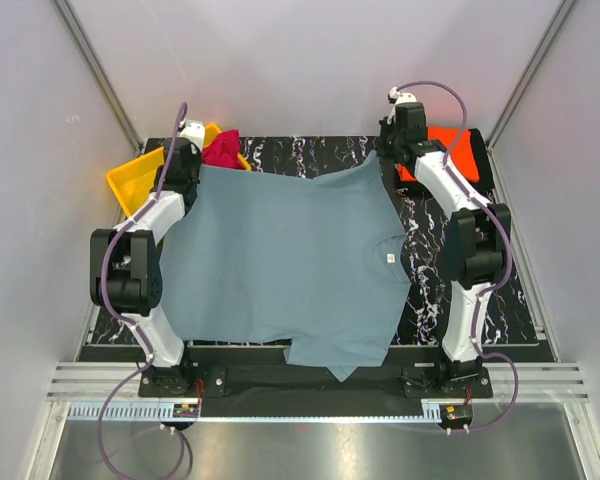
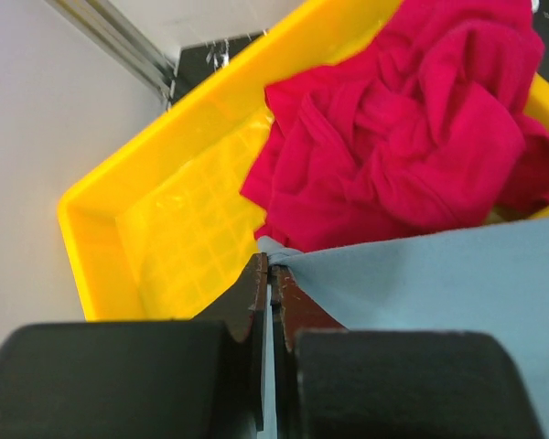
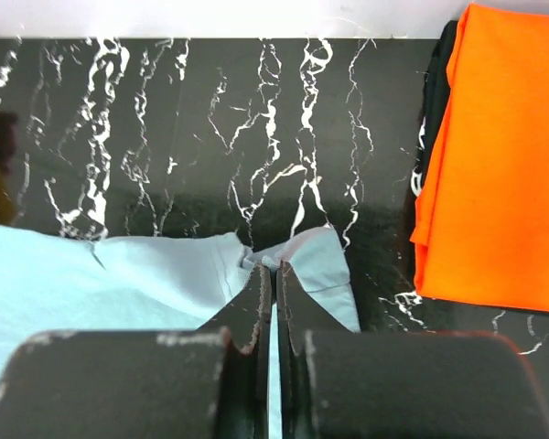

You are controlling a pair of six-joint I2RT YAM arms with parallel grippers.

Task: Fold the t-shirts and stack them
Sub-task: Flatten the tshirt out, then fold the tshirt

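Grey-blue t-shirt [image 1: 280, 260] spread flat, left claw [image 2: 271, 263] and right claw [image 3: 273, 267] clamped on it (far edge)

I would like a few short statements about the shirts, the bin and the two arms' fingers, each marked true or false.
1. The left fingers are shut on the grey-blue t-shirt. True.
2. The crimson t-shirt lies folded flat on the table. False: it is crumpled in the yellow bin.
3. The orange t-shirt lies on the table, to the right of the right fingers. True.
4. The right fingers are open and empty. False: they are shut on an edge of the grey-blue t-shirt.
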